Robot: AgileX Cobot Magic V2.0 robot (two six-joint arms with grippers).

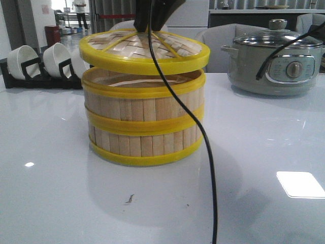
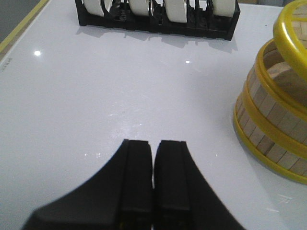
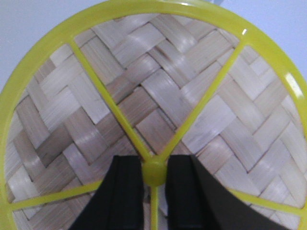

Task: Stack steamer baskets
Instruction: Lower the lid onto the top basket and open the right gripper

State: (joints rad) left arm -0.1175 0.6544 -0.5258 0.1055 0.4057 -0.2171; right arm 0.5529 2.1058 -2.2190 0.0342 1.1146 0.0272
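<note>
Black cable (image 1: 208, 168) hangs down close to the front camera and crosses before the two steamer baskets (image 1: 144, 122). These baskets stand one on the other at the middle of the white table (image 1: 61, 193), the upper one sitting straight on the lower one. Above them the woven lid (image 1: 144, 51) with its yellow rim is held a little over the rim of the upper basket, slightly tilted, with a gap visible on the left side.

On the right wrist view, the right gripper (image 3: 154, 177) has its two black fingers pressed on both sides of the yellow knob (image 3: 154, 173) in the centre of the lid, so it is holding the lid by this knob.

On the left wrist view, the left gripper (image 2: 153, 177) is over the bare table, with its fingers together and nothing between them. It is beside the baskets, apart from them.

Behind, a black rack (image 1: 40, 73) with white bowls (image 1: 23, 61) stands at the left, and an electric pot (image 1: 277, 61) with a glass cover at the right.
</note>
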